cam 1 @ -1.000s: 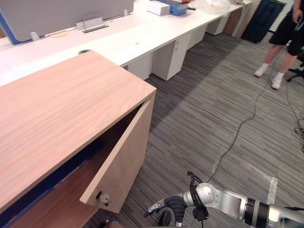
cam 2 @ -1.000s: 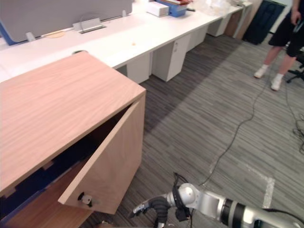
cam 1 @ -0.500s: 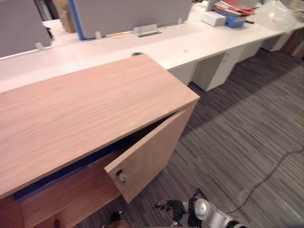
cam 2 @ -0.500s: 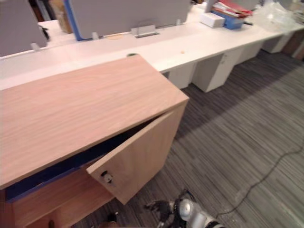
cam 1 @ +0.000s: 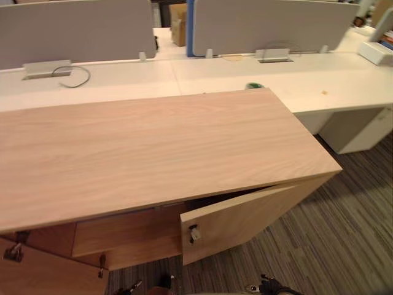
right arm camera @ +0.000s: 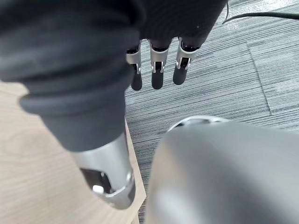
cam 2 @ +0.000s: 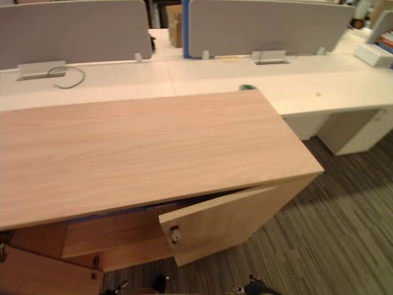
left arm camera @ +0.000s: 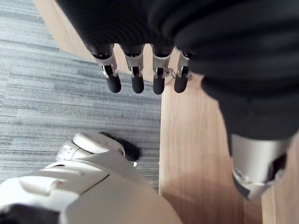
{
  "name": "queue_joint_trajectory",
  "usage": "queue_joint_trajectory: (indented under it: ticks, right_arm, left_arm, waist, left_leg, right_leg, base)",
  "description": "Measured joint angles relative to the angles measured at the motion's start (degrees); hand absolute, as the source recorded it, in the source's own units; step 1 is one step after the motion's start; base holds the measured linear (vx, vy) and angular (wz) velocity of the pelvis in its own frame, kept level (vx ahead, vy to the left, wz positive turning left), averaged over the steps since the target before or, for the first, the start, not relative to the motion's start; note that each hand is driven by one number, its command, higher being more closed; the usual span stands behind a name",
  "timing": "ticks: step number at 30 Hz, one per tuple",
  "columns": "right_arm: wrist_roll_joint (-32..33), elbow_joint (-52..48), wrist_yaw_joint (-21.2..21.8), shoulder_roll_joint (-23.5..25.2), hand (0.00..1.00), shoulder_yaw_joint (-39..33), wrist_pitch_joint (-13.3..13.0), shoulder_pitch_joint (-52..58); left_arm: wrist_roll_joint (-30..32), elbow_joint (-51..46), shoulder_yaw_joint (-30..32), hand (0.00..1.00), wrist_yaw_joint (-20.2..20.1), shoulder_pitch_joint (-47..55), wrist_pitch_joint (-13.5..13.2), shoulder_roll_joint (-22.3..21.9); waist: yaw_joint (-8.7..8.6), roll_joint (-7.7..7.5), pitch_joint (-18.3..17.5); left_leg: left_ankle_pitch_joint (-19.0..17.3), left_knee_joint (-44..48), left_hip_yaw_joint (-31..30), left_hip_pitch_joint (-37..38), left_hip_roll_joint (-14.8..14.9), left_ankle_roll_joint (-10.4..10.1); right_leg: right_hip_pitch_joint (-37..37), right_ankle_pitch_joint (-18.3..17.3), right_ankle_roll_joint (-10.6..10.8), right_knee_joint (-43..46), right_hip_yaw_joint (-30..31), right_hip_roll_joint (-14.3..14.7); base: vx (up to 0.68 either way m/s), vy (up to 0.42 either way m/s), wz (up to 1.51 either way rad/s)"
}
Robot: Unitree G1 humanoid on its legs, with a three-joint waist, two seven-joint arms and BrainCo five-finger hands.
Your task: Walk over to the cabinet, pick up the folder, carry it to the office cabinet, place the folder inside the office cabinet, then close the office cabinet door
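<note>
Striped carpet [cam 1: 353, 246]; cabinet [cam 1: 153, 147] interior dim behind door [cam 1: 245, 218]

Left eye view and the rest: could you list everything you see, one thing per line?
cabinet: one, light wood, low, directly ahead
right door: one, light wood, ajar
left door: one, light wood, wide open
desk: one, white, long, behind the cabinet
divider panels: two, grey, along the desk's back
cable boxes: two, silver, on the desk
green ring: one, on the desk by the cabinet
drawer unit: one, white, under the desk
carpet: grey, striped
left hand: silver, dark-tipped, empty, above carpet
right hand: same, empty
</note>
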Motion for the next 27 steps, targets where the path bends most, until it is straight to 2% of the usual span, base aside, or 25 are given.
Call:
queue_joint_trajectory:
  ticks: [1, 2, 3, 5, 7, 8, 14, 20, 26, 27]
  right_arm:
    - [1.6, 0.0, -0.1, 0.6, 0.00, -1.3, -0.2, 0.6]
    - [2.3, 0.1, -0.1, 0.7, 0.00, -2.3, -0.3, 0.7]
    - [2.9, 0.1, -0.1, 0.3, 0.00, -4.8, -0.3, 1.2]
    - [3.3, 0.0, 0.0, 0.4, 0.00, -5.9, -0.4, 1.8]
    - [4.2, 0.0, 0.0, 0.9, 0.00, -6.6, -0.4, 2.9]
    - [4.9, 0.0, 0.0, 1.2, 0.00, -6.8, -0.3, 3.2]
    - [4.9, 0.5, 0.0, 2.5, 0.00, -10.1, -0.4, 4.1]
    - [4.9, 0.3, 0.0, 3.1, 0.00, -10.9, -0.5, 4.3]
    - [4.8, -2.2, -0.1, 3.1, 0.00, -8.4, -0.6, 4.8]
    - [4.8, -2.6, -0.1, 3.1, 0.00, -8.3, -0.6, 4.6]
  left_arm:
    - [0.6, -0.1, 0.6, 0.00, 0.0, -0.3, -0.3, 0.4]
    - [0.6, 0.1, 1.2, 0.00, 0.0, -0.4, -0.5, 0.1]
    - [0.6, 0.5, 3.8, 0.00, 0.0, 0.5, -0.8, -1.7]
    - [0.6, 0.6, 5.4, 0.00, 0.1, 0.7, -0.8, -2.3]
    - [0.5, 0.6, 8.0, 0.00, 0.1, 0.8, -0.8, -2.8]
    - [0.3, 0.6, 9.0, 0.00, 0.1, 1.2, -0.8, -3.0]
    - [0.1, 0.5, 11.4, 0.00, -0.1, 1.5, -1.1, -3.2]
    - [-0.2, 0.3, 11.4, 0.00, -0.3, 1.7, -1.4, -3.2]
    - [-0.3, -2.6, 10.8, 0.00, -0.6, 1.9, -1.9, -3.6]
    - [-0.3, -3.5, 10.9, 0.00, -0.6, 1.8, -1.9, -3.8]
  waist:
    - [-0.63, -1.05, 0.8]
    - [-0.75, -1.15, 1.2]
    - [-0.48, 0.67, 0.5]
    - [-0.67, 1.08, 0.5]
    - [-0.61, 0.74, 0.3]
    - [-0.59, 0.51, 0.2]
    - [-0.22, -0.61, -0.2]
    - [-0.09, -0.61, -0.1]
    - [0.23, -0.03, 2.0]
    - [0.16, -0.07, 3.0]
  left_leg:
    - [-0.1, 0.3, -1.9, -0.1, -1.3, -0.8]
    - [-0.1, 0.1, -2.7, 0.1, -1.3, -1.1]
    - [0.3, 0.1, -1.0, 0.0, 0.3, -1.5]
    - [0.4, -0.3, -0.5, -0.1, 1.5, -1.7]
    - [1.0, -2.0, 0.1, 0.1, 4.0, -3.9]
    - [1.3, -2.5, 0.3, 0.2, 4.3, -4.3]
    - [1.5, -4.2, 1.4, 3.2, 4.0, -4.5]
    - [1.5, -3.1, 0.1, 2.8, 3.8, -4.5]
    - [1.4, 2.6, -4.2, -2.5, 3.0, -4.5]
    - [1.2, 4.9, -0.8, -4.8, 2.9, -2.8]
  right_leg:
    - [0.4, -1.6, 2.7, -2.4, 3.8, 0.5]
    - [0.9, -2.1, 2.5, -2.0, 3.0, 0.9]
    - [0.2, -2.7, 1.5, -1.7, 1.9, 2.2]
    - [0.5, -2.8, 1.3, -2.1, 1.1, 3.4]
    - [1.3, -2.2, 0.4, -4.2, -0.4, 5.4]
    - [1.9, -1.9, 0.3, -5.2, -0.7, 5.8]
    - [8.4, 1.0, 1.1, -12.5, -1.2, 5.9]
    - [10.6, 2.4, 1.0, -15.0, -2.6, 6.2]
    - [11.4, 2.4, 0.9, -14.7, -8.8, 6.6]
    - [11.6, 2.6, 0.5, -14.4, -11.4, 6.3]
  base:
    - [-0.08, -0.264, 1.05]
    - [-0.06, -0.300, 0.69]
    - [-0.01, -0.222, 0.25]
    - [0.04, -0.173, 0.17]
    - [0.10, -0.152, 0.15]
    - [0.11, -0.084, 0.13]
    - [0.10, 0.013, 0.04]
    - [-0.04, 0.013, 0.12]
    - [-0.16, -0.004, 0.53]
    - [-0.19, 0.036, 0.99]
